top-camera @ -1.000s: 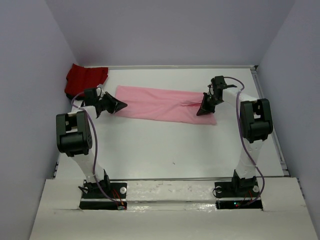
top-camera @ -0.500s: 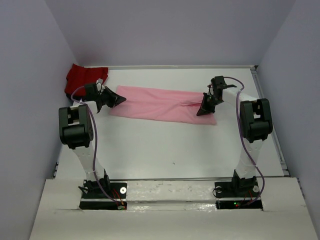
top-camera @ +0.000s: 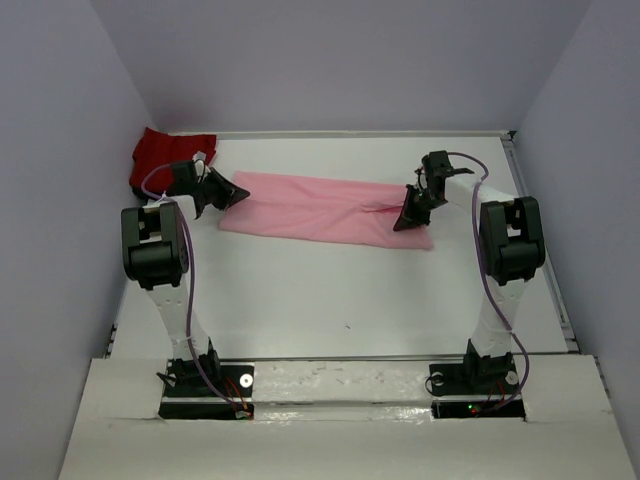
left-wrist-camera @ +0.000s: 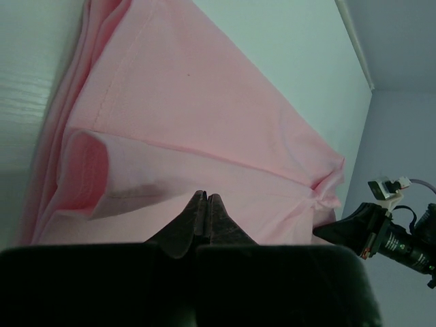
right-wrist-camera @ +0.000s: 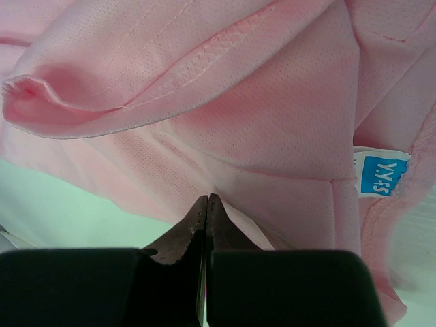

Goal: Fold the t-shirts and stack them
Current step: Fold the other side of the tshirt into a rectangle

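Note:
The light pink t-shirt (top-camera: 320,208) lies as a long folded strip across the far half of the table, also filling the left wrist view (left-wrist-camera: 204,102) and the right wrist view (right-wrist-camera: 238,102). My left gripper (top-camera: 243,194) is shut at the strip's left end. Its tips (left-wrist-camera: 206,197) sit over the cloth beside a curled sleeve hem, and I see no cloth between them. My right gripper (top-camera: 402,224) is shut at the right end (right-wrist-camera: 207,197), and folds of the pink cloth gather into its tip. The deep red t-shirt (top-camera: 165,155) lies bunched in the far left corner.
The white table (top-camera: 330,290) is boxed in by grey walls on three sides, with a raised rim (top-camera: 520,180) along the right. A blue size label (right-wrist-camera: 378,174) shows on the pink cloth near the collar. The right arm (left-wrist-camera: 381,231) shows in the left wrist view.
My left arm has reached a little farther out, and its shut gripper has moved toward the table's far edge along the pink shirt's left end. The right arm and the shirt's right end have not moved.

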Motion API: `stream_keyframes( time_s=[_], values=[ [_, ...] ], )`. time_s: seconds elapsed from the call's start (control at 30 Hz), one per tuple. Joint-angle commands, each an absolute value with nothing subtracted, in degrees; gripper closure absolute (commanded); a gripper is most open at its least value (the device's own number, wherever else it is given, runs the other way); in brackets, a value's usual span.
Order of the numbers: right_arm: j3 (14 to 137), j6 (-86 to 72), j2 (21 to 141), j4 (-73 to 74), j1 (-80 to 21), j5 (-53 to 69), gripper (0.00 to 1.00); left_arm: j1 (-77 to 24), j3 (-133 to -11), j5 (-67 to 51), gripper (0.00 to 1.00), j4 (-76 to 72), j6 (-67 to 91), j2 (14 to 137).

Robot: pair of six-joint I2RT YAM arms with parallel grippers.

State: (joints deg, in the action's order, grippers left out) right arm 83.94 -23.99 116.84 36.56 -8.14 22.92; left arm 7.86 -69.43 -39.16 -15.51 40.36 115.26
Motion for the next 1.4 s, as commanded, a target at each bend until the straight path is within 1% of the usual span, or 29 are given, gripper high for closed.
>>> stream_keyframes(
  time_s=[0.0, 0.27, 0.7, 0.97, 1.37],
  values=[
    [86.3, -23.0, 117.6, 37.1, -8.3, 22.7, 1.00, 7.4, -71.3, -38.8, 1.00, -14.6, 38.3, 115.4],
    [86.6, -22.9, 118.0, 37.3, -8.3, 22.7, 1.00, 6.4, -70.1, -36.7, 1.00, -12.2, 36.1, 113.6],
    [86.6, -22.6, 118.2, 37.4, -8.3, 22.3, 1.00, 5.4, -71.0, -31.6, 1.00, -11.0, 32.3, 116.7],
    [86.6, -22.5, 118.4, 37.6, -8.3, 22.4, 1.00, 5.3, -75.1, -27.5, 1.00, -9.1, 30.3, 117.9],
    [86.2, -22.5, 118.7, 37.7, -8.3, 22.5, 1.00, 4.9, -81.1, -26.2, 1.00, -7.4, 30.7, 118.4]
  ],
)
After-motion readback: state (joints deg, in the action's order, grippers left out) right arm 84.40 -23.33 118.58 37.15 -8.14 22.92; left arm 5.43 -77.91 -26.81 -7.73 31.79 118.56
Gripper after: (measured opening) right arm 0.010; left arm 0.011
